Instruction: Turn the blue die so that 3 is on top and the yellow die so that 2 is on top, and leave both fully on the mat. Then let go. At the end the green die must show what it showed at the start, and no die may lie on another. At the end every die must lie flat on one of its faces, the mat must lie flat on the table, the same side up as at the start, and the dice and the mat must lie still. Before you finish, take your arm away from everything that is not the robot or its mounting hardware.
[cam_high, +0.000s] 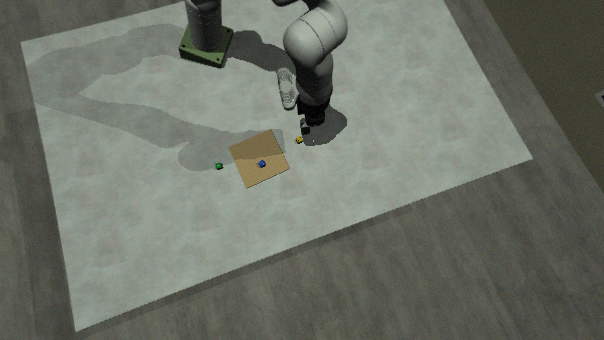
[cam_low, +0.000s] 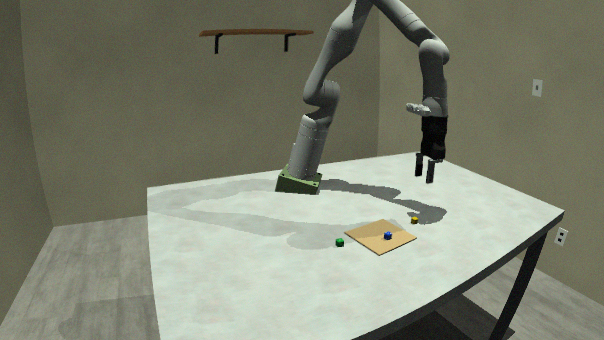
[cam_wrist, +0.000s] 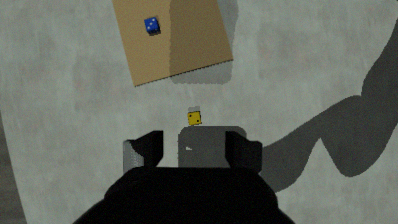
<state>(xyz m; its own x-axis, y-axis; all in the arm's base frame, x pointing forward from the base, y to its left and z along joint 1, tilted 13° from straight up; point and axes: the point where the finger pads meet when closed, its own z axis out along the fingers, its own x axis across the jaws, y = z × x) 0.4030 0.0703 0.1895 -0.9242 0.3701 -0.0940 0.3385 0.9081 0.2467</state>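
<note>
Three dice on the table (cam_low: 240, 280), one of each colour, plus one tan mat (cam_wrist: 200, 45). One arm, one set of jaws (cam_low: 425, 169), two dark fingers pointing straight down.

The jaws are spread as wide as they go and there's nothing between them. In the exterior view they hang well above the table, not touching anything.

The yellow die (cam_wrist: 194, 118) sits on the bare table, off the mat, and in the wrist view it's just ahead of the gap between the two fingers, pretty much centred on it. Its top face has dark pips, looks like two, but it's small enough that I wouldn't swear to it. It's close to the mat's near edge but clearly apart from it.

The blue die (cam_wrist: 152, 25) is further out ahead of the jaws and a bit to the left in the wrist view, lying flat and fully on the mat, around its middle. White pips on top, can't count them properly.

The green die (cam_high: 218, 165) is the farthest from the jaws, on the bare table past the mat's far side, near its edge but not touching. It doesn't show in the wrist view. Can't read its face from either of the other two views.

The mat lies flat, and none of the dice touch each other
</note>
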